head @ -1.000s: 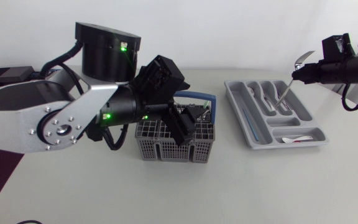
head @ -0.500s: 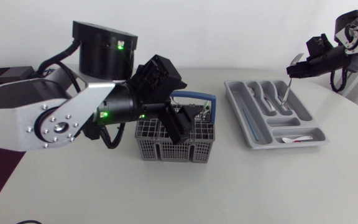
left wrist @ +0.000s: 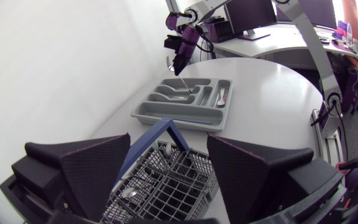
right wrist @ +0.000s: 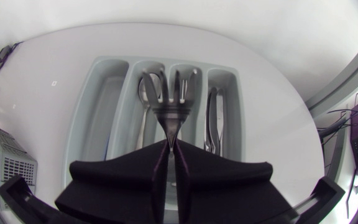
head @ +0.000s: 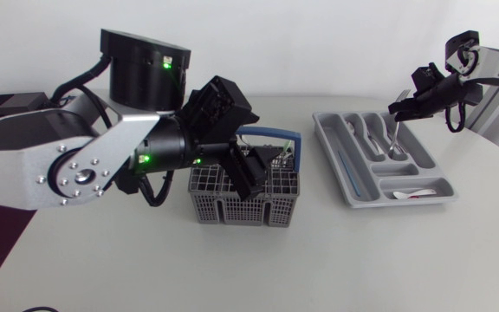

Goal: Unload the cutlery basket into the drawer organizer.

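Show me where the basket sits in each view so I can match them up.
Head view: basket mid-table, under the left gripper.
Left wrist view: basket beneath that gripper's open fingers, nearer than the organizer.
Right wrist view: only a grey corner shows, off beside the right gripper, clear of the organizer.
Shared landmark: the organizer, seen in all three views.

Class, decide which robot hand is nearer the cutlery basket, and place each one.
Left. The left hand hangs directly over the cutlery basket; the right hand is far off, over the drawer organizer, holding a utensil.
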